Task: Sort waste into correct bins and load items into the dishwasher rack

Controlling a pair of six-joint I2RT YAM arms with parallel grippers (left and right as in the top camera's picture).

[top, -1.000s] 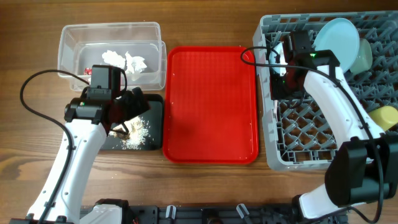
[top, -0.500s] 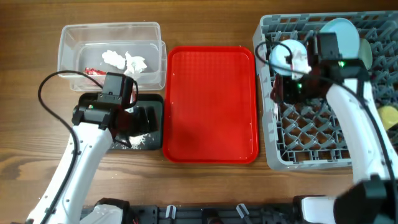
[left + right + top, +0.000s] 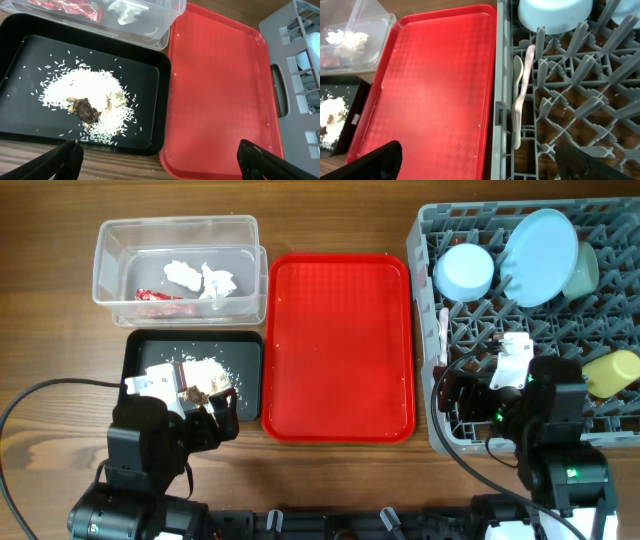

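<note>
two claws, both spread wide and holding nothing. the left gripper (image 3: 160, 160) hangs over the black tray (image 3: 30, 50), where rice and brown scraps (image 3: 90, 102) lie. the right gripper (image 3: 480, 162) hangs at the rack (image 3: 500, 100) edge, beside the red tray (image 3: 435, 85). the wrapper (image 3: 160, 294) and tissue (image 3: 205, 280) lie in the clear tub (image 3: 177, 235). the plate (image 3: 540, 245), blue bowl (image 3: 464, 272), green bowl (image 3: 585, 268), yellow cup (image 3: 612, 372), and fork and spoon (image 3: 519, 100) sit in the rack.

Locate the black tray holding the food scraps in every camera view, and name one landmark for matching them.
Overhead: the black tray sits left of centre, just below the clear tub.
Left wrist: the black tray fills the left half, food scraps on it.
Right wrist: only a corner of the black tray shows at the lower left edge.
Landmark: the red serving tray lies along its right side in all three.
</note>
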